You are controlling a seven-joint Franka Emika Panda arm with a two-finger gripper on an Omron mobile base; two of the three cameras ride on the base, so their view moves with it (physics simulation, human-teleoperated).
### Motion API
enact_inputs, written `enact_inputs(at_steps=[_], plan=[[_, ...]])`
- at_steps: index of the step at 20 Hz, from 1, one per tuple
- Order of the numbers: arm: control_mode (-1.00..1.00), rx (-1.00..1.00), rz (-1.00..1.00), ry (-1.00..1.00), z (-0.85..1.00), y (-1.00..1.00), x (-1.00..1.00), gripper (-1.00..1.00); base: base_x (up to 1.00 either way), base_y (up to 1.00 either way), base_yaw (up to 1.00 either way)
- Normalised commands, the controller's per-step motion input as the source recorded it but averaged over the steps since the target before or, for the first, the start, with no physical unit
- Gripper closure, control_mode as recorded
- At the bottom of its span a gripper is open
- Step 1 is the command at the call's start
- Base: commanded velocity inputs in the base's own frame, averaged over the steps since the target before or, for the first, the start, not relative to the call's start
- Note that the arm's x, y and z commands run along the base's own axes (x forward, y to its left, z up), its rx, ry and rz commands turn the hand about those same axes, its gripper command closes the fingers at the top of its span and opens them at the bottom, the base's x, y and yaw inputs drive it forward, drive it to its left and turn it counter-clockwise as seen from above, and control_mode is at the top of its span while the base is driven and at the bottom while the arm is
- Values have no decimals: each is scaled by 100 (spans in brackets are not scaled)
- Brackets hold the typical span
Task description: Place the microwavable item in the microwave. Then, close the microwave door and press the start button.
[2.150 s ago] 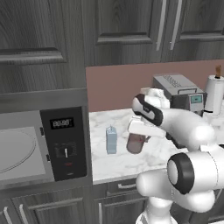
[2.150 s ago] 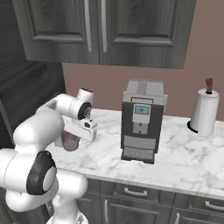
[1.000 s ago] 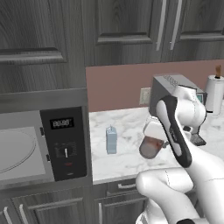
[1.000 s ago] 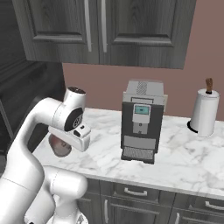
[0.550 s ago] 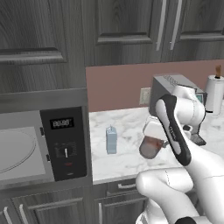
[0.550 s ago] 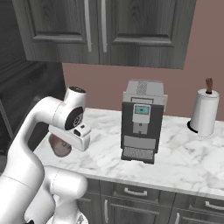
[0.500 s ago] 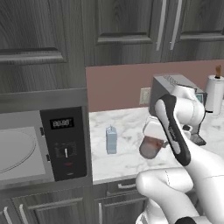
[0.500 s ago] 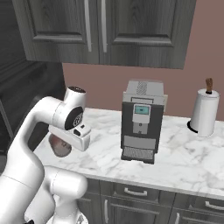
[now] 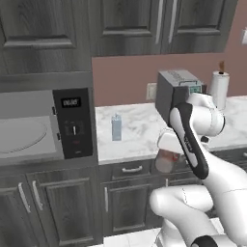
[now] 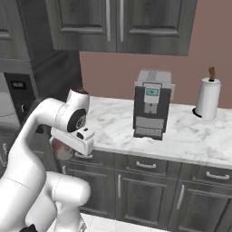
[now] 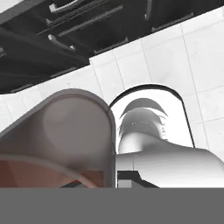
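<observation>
One cup in play, read from left to right in the left base view.

Microwave [image 9: 46, 125]: built into the cabinets at far left, its cavity open to view, with the pale round plate [image 9: 21, 137] inside and a black control panel [image 9: 73, 123] on its right side.

Carton [image 9: 116, 128]: a light blue carton stands upright on the marble counter [image 9: 140, 130], near the microwave and well apart from the arm.

Cup [image 9: 165, 160]: brownish-pink, off the counter, hanging in front of the counter edge and above the drawer fronts. In the right base view it shows as a pinkish shape [image 10: 59, 147] tucked under the white hand.

Gripper [image 9: 170, 147]: directly above the cup and pointing down toward the floor. In the hand view the cup [image 11: 61, 131] sits close against the camera with floor tiles beyond. The fingers are hidden, so how far they stand apart cannot be told.

Coffee machine [image 9: 177, 94]: on the counter behind the arm.

Paper towel roll [image 9: 219, 89]: upright at the far right of the counter.
</observation>
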Motion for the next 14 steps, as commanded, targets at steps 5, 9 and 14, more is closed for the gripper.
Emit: enact_inputs(at_steps=[5,9,14], plan=[[100,0,0,0,0,0,0,100,-100,5,15],[100,0,0,0,0,0,0,100,-77,54,29],[100,0,0,0,0,0,0,100,-20,77,32]])
